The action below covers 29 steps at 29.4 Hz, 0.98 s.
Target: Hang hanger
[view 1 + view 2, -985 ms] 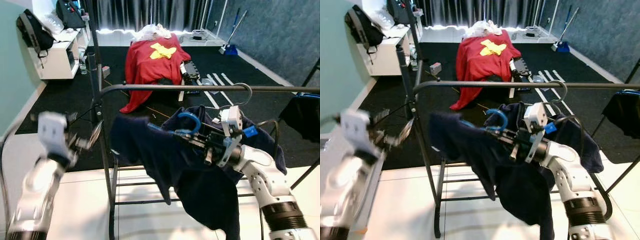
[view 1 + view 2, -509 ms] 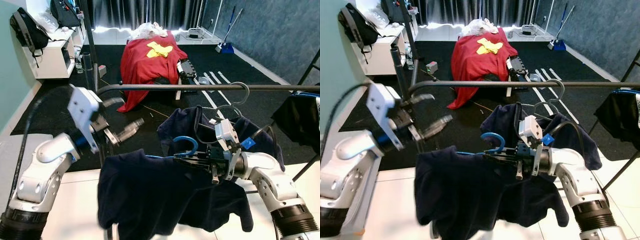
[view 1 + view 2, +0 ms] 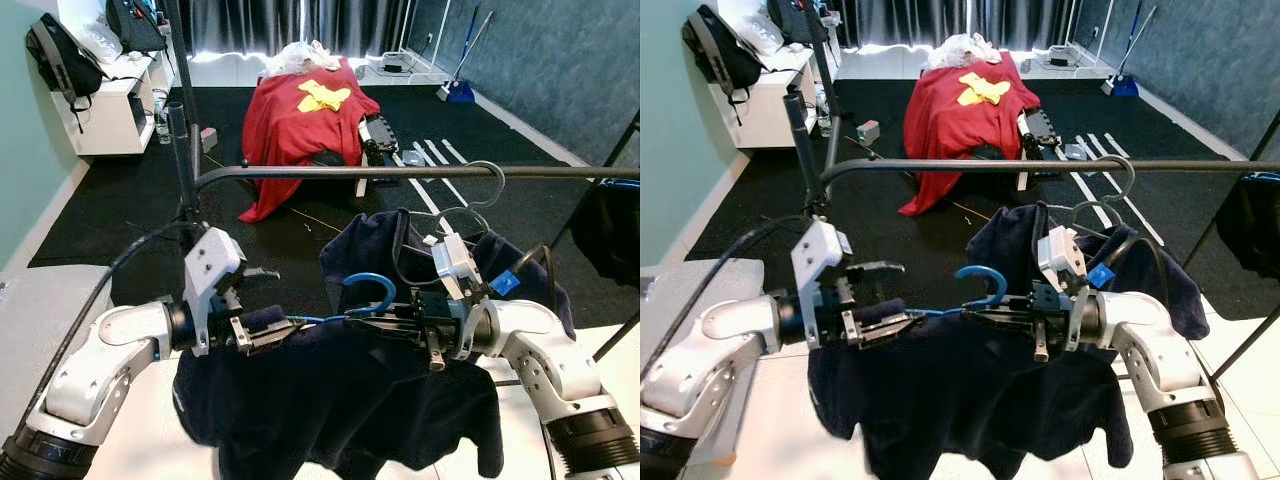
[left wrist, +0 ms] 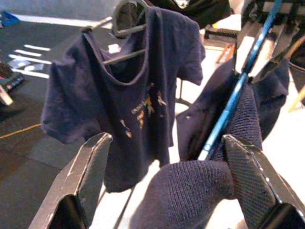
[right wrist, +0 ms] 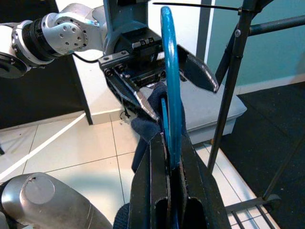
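Note:
A blue hanger (image 3: 372, 290) carries a dark navy garment (image 3: 340, 400) in front of the black rack rail (image 3: 350, 172), below it. My right gripper (image 3: 352, 318) is shut on the hanger just under its hook (image 5: 169, 86), holding it level. At the garment's left shoulder my left gripper (image 3: 288, 298) is open. In the left wrist view the blue hanger arm (image 4: 233, 100) and bunched navy cloth (image 4: 190, 186) lie between its fingers (image 4: 88, 171). The cloth rests against one finger and stands apart from the other.
Another navy shirt (image 3: 400, 245) hangs from the rail on a grey wire hanger (image 3: 485, 185), just behind my right arm. A dark garment (image 3: 615, 215) hangs at the far right. The rack upright (image 3: 180, 150) stands at left. A red cloth (image 3: 300, 120) lies on the black carpet beyond.
My left arm has dropped and swung in, so its open fingers now straddle the garment's left shoulder. The right gripper keeps its hold on the hanger at about the same spot.

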{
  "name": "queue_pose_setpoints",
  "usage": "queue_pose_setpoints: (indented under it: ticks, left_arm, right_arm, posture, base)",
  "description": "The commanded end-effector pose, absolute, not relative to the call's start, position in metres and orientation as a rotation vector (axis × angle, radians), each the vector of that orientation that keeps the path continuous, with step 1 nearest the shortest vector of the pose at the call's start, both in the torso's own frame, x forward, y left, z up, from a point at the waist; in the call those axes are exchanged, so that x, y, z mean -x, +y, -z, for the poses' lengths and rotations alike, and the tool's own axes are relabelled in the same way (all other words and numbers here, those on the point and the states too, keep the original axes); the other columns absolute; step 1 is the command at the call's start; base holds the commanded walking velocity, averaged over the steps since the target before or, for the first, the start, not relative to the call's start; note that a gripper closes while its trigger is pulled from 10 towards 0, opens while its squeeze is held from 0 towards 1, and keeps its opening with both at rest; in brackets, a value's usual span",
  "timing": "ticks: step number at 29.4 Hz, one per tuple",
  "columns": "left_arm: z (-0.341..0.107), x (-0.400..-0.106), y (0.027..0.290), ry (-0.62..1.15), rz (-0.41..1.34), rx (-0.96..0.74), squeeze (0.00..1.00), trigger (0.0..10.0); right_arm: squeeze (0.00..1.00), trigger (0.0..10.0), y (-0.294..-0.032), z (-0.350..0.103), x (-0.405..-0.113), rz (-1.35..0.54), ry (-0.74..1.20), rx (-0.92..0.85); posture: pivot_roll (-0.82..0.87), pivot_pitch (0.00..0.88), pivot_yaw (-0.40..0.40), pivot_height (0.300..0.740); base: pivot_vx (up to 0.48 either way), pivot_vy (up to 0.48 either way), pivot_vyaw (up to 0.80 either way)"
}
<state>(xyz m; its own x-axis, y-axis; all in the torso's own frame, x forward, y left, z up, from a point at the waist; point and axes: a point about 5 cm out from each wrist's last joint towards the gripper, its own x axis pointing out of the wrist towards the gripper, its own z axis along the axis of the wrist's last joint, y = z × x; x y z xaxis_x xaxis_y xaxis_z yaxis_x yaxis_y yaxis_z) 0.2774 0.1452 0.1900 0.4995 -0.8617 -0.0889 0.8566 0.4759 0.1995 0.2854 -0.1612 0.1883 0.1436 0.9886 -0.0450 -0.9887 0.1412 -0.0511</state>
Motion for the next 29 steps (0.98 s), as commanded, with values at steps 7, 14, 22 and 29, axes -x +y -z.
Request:
queue_pose_setpoints:
  ticks: [7,14,22,29]
  left_arm:
    - [-0.1814,-0.2716,0.1390,0.047,1.114,-0.306,0.00,10.0]
    - [-0.1830,-0.2741,0.1413,0.046,1.106,-0.294,0.00,0.0]
    - [-0.1833,-0.2739,0.1432,0.055,1.100,-0.287,0.00,0.0]
    - [-0.1854,-0.2749,0.1448,0.046,1.089,-0.283,0.00,0.0]
  right_arm:
    - [0.00,0.0,-0.1569,-0.2031,-0.2841,-1.452,-0.075,0.077]
    - [0.00,0.0,-0.1563,-0.2043,-0.2840,-1.451,-0.078,0.074]
    - [0.00,0.0,-0.1563,-0.2043,-0.2841,-1.448,-0.082,0.078]
    - [0.00,0.0,-0.1564,-0.2050,-0.2848,-1.440,-0.089,0.086]
  posture:
    - [0.11,0.042,-0.045,0.740]
    - [0.11,0.041,-0.044,0.740]
    - [0.11,0.040,-0.043,0.740]
    - [0.11,0.039,-0.043,0.740]
  base:
    - [0.000,0.000,0.00]
    - [0.000,0.000,0.00]
    - [0.000,0.000,0.00]
    - [0.000,0.000,0.00]
